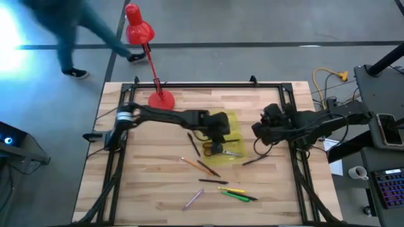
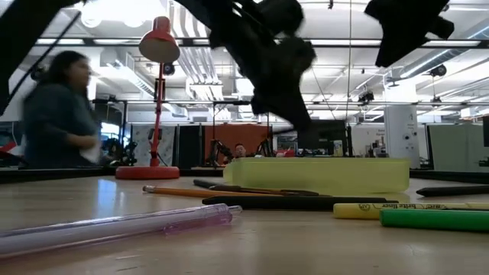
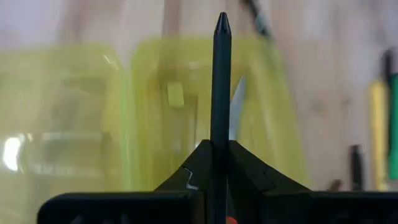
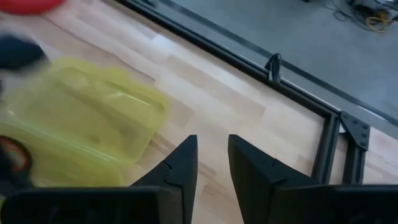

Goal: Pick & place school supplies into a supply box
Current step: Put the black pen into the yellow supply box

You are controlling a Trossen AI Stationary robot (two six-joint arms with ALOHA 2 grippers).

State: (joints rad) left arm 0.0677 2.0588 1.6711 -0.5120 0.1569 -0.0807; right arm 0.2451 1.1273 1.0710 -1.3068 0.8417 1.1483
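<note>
Carrying a black pen (image 3: 221,81), the left gripper (image 1: 218,129) sits at centre frame in the high view, over the supply box (image 1: 232,120); its fingers are pinched tight on the pen shaft, tip pointing out ahead over the box in the left wrist view. Pen not yet released, so this one is mid-delivery by my read.

Box contents: cannot tell for sure. The left wrist view shows a pale shape and a small yellow patch through the translucent plastic, too blurred to name. The orange-handled scissors (image 1: 216,150) lie at the lower edge of the box, just below the gripper; whether they are in or beside it is unclear.

Still loose on the table (image 1: 151,189): a dark pencil (image 1: 193,144) left of the box, an orange-brown pencil (image 1: 189,162) and a brown one (image 1: 207,168) lower centre, a black pen (image 1: 212,181), a yellow marker (image 1: 231,189), a green marker (image 1: 236,196), a purple pen (image 1: 193,199) at the bottom, and a dark pen (image 1: 254,161) lower right of the box. So most of the job looks left, roughly eight pieces to go.

The right gripper (image 1: 260,130) waits right of the box, fingers a small gap apart, nothing between them.

A red desk lamp (image 1: 140,31) stands at upper centre-left. A person (image 2: 57,114) shows at left in the low view.
</note>
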